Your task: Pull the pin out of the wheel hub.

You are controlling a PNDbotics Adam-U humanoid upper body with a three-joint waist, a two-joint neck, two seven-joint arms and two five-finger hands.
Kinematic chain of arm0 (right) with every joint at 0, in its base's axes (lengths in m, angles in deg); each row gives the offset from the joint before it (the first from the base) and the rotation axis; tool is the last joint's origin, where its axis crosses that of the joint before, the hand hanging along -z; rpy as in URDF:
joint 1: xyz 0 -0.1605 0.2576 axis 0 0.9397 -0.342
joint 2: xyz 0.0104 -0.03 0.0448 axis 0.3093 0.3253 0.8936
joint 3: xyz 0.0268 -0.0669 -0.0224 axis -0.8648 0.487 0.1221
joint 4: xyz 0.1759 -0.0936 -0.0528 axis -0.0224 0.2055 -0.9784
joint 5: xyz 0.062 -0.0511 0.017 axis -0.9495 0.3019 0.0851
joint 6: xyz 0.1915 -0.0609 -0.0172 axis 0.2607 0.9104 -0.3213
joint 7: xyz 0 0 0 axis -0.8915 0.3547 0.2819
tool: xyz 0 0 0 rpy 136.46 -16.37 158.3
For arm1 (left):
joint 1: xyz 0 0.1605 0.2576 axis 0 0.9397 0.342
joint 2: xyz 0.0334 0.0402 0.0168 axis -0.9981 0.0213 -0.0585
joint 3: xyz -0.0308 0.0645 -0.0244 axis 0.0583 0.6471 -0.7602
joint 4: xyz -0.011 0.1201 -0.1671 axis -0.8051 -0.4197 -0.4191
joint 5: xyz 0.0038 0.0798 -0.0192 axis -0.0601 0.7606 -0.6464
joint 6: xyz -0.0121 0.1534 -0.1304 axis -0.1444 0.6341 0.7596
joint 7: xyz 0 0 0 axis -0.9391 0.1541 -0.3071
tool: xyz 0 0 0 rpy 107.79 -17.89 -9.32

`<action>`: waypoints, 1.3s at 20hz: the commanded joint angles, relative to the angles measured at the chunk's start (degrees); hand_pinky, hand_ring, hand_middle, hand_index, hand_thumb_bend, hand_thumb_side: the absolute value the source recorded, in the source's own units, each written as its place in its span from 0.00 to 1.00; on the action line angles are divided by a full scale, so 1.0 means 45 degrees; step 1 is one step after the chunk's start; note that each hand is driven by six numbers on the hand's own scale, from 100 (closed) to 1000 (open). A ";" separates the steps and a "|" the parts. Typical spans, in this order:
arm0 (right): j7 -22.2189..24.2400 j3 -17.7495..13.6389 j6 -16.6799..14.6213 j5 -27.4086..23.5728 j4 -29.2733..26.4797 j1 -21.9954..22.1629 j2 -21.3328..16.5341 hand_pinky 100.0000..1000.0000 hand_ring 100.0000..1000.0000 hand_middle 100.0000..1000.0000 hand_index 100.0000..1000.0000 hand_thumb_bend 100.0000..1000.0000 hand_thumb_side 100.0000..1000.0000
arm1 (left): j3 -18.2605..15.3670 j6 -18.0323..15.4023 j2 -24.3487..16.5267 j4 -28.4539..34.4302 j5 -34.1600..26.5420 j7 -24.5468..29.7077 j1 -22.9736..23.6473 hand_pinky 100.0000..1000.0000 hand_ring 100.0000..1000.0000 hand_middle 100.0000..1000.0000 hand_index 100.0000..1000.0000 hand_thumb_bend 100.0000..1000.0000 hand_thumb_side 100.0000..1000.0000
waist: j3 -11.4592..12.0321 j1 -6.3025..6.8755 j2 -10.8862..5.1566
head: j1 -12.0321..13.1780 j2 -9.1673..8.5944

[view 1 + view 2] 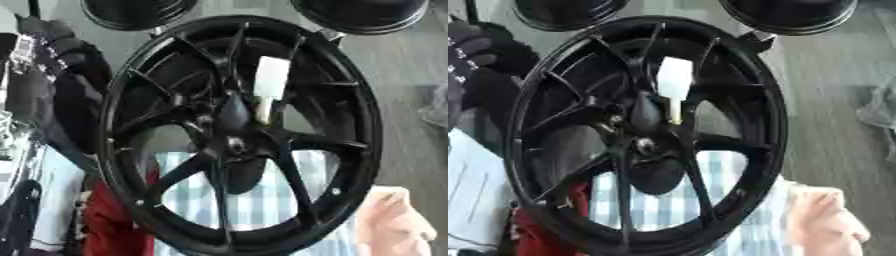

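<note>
- The black multi-spoke alloy wheel hub (236,135) stands upright, facing the camera.
- The white plastic-handled pin (269,87) sits beside its centre, handle exposed for pulling.
- The dark left robot hand (479,47) shows at the rim's left; finger state unclear.

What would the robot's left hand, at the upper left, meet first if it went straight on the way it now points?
Most likely the outer rim of the black wheel, which lies just beside the left hand. The white pin sits further in, by the hub. Depth is unclear, so this is a judgement.
</note>
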 commanded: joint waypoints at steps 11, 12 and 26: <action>0.0009 -0.0026 0.0072 -0.0042 -0.0243 -0.0185 -0.0432 0.67 0.71 0.69 0.89 0.00 0.61 | -0.0114 -0.0061 -0.0209 0.0316 0.0000 -0.0013 -0.0145 0.72 0.75 0.72 0.77 0.14 0.74 | 0.0055 -0.0075 -0.0209 | 0.0012 -0.0221; 0.0006 -0.0032 0.0073 -0.0083 -0.0229 -0.0260 -0.0494 0.67 0.72 0.69 0.89 0.00 0.60 | -0.0127 -0.0061 -0.0228 0.0320 -0.0027 -0.0021 -0.0142 0.72 0.75 0.72 0.77 0.14 0.74 | 0.0058 -0.0086 -0.0206 | 0.0035 -0.0226; 0.2537 0.0946 0.0031 0.0482 -0.1894 -0.0031 -0.6449 0.74 0.76 0.73 0.89 0.00 0.44 | -0.0085 0.0011 -0.0582 0.0214 0.0003 0.0047 0.0021 0.72 0.75 0.72 0.77 0.14 0.75 | -0.0098 -0.0530 -0.0417 | 0.0181 -0.0044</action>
